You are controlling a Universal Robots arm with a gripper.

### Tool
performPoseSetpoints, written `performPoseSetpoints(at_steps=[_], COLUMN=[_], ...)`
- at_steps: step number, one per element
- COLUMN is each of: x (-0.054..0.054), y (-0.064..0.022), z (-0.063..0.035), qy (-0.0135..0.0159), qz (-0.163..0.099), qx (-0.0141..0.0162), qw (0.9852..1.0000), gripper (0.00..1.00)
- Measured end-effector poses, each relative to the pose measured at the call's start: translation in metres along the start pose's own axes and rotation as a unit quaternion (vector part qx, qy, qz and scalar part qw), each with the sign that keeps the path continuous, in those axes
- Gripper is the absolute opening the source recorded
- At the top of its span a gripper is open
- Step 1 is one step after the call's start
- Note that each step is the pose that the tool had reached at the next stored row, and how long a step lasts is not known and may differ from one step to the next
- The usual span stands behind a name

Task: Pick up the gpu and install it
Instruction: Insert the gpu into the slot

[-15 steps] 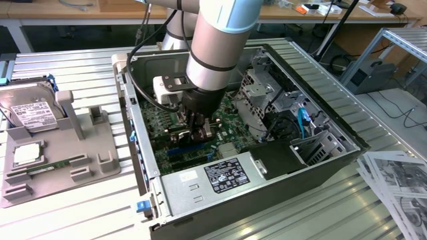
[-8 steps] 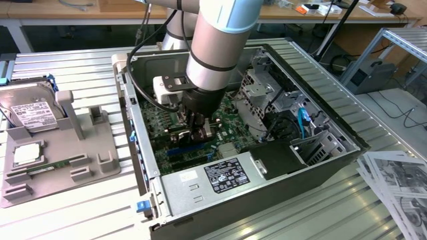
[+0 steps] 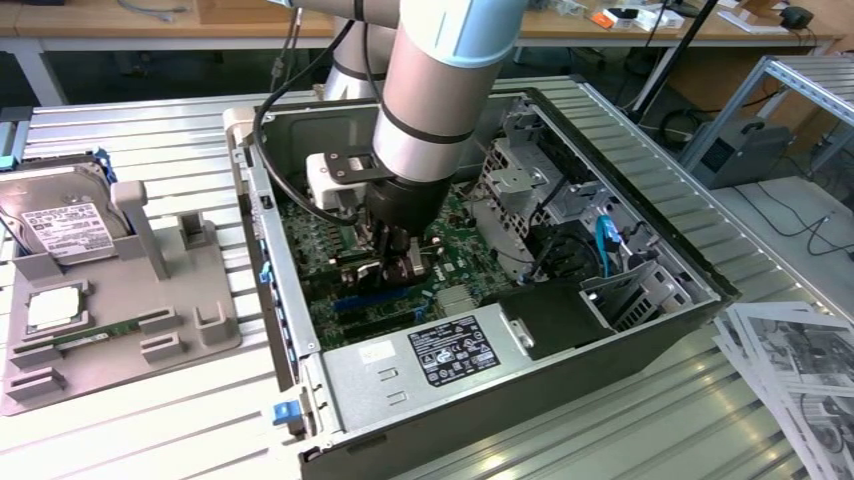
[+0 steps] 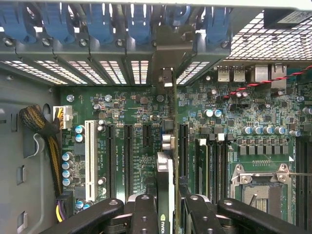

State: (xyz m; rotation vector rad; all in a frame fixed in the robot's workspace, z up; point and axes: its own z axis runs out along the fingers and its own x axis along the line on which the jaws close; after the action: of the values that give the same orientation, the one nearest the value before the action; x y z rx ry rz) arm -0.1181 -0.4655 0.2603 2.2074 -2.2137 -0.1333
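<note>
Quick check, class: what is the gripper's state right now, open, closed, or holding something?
Gripper: closed on the gpu, holding it edge-on over the motherboard.

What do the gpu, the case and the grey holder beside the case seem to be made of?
gpu: apparently dark circuit board, seen edge-on as a thin stiff strip; its finish is hard to judge.
case: sheet metal, matte grey; perforated panels and folded edges suggest it.
holder: probably matte grey plastic; even colour and blocky moulded shapes, though the look leaves it open.
</note>
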Motion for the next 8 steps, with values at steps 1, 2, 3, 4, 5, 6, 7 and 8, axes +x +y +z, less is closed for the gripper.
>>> performPoseSetpoints(at_steps=[1,2,3,4,5,6,7,8], x=[0.0002,0.0003,0.0003,0.0003,0.0003,0.0003,0.0003,0.0003], y=[0.0,0.0001,0.0,0.0,0.0,0.0,0.0,0.0], z=[0.0,-0.0001,-0.0001,-0.0001,0.0,-0.0001,0.0,-0.0001], qy=[0.0,0.0001,0.0001,0.0001,0.0,0.0,0.0,0.0], qz=[0.0,0.0,0.0,0.0,0.0,0.0,0.0,0.0], qx=[0.0,-0.0001,-0.0001,0.0,0.0,0.0,0.0,0.0], qw=[1.0,1.0,1.0,1.0,1.0,1.0,1.0,1.0], gripper=[0.27,0.27,0.27,0.27,0.27,0.27,0.27,0.27])
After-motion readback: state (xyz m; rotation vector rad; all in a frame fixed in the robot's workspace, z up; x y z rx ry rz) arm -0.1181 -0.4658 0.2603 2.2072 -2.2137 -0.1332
